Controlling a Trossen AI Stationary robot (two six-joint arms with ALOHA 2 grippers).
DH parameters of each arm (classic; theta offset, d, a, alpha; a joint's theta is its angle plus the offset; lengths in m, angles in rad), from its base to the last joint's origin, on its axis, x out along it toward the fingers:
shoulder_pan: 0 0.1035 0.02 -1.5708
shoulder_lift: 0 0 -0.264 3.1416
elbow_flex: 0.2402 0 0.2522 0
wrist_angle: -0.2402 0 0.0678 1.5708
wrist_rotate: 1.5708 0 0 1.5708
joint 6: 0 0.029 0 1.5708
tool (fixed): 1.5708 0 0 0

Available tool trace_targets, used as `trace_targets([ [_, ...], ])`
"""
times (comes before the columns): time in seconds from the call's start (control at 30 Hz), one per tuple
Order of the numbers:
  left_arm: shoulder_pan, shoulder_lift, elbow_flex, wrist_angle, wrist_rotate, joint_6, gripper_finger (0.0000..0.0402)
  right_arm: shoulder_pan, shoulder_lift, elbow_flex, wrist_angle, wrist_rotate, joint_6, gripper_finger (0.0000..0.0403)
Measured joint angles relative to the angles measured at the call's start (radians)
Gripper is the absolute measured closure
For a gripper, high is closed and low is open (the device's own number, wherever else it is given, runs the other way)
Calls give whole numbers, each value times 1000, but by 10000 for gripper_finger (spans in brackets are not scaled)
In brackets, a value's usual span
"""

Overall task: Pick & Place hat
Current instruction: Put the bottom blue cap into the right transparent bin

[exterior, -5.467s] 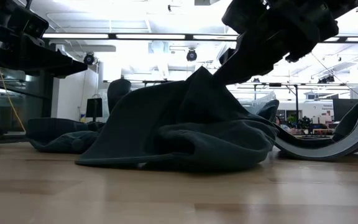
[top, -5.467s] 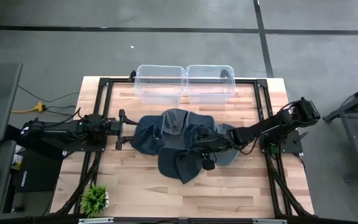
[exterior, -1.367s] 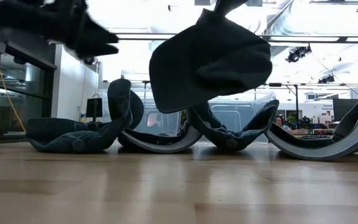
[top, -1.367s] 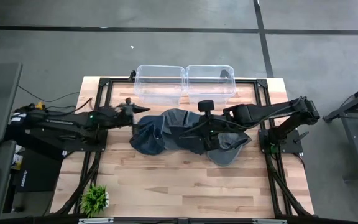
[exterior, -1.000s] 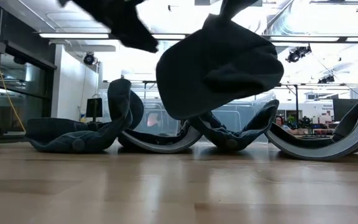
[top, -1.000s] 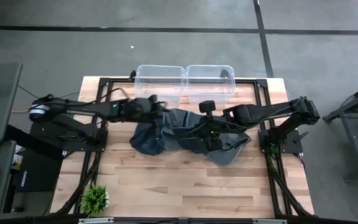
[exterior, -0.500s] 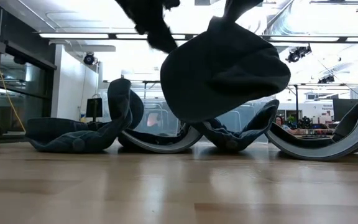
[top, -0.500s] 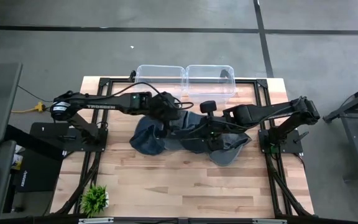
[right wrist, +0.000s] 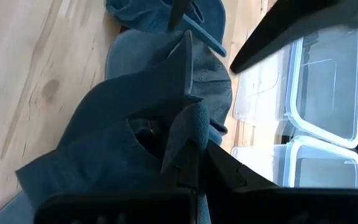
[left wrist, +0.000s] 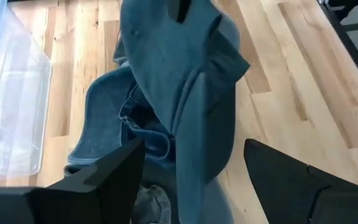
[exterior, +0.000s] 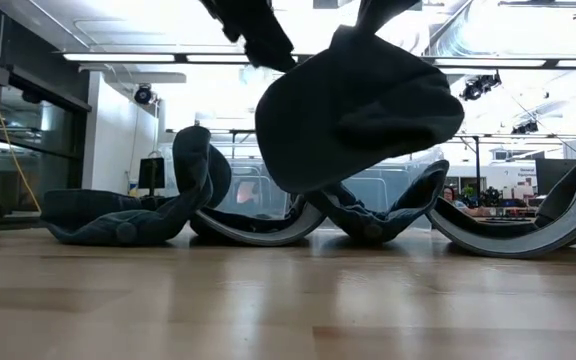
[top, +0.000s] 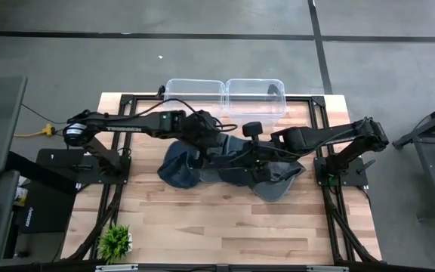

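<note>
A dark blue hat (exterior: 358,110) hangs in the air over the middle of the table, with my right gripper (right wrist: 191,165) shut on it. My left gripper (left wrist: 191,149) is open and reaches in from the table's left (top: 211,143). Its two fingers stand on either side of the hanging hat (left wrist: 191,93); I cannot tell whether they touch it. Several more dark blue hats (top: 180,166) lie in a loose pile under it, brims curled up (exterior: 258,215). My right gripper pinches a raised fold of the hat's cloth (right wrist: 188,121) between its two shut fingers, at the hat's upper end. The fingers come slanting down from the table's right side. The hat hangs slack below them, clear of the table and of the pile.
Two clear plastic bins (top: 193,102) (top: 255,100) stand side by side at the table's far edge. A small green plant (top: 114,242) sits at the near left corner. Bare wood lies along the near side (top: 232,227).
My left gripper has swung from the table's left side toward the middle, rising and tipping down, until its open fingers stand at the hanging hat. My right gripper has risen and moved a little sideways, lifting the hat it holds into the air.
</note>
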Motion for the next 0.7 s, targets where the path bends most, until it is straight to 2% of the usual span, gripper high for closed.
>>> trace_targets([
  [0.2,1,53,1,33,-6,-4,128,0,0,0,9,3,-6,403],
  [0.37,0,77,-2,50,-59,-4,128,0,0,0,12,10,-8,403],
  [0.5,1,78,-2,44,-52,-6,130,0,0,0,9,10,-9,403],
  [0.6,0,78,-2,44,-52,-7,147,0,0,0,9,10,-9,403],
  [0.7,0,78,-2,45,-54,-7,188,0,0,0,9,10,-9,403],
])
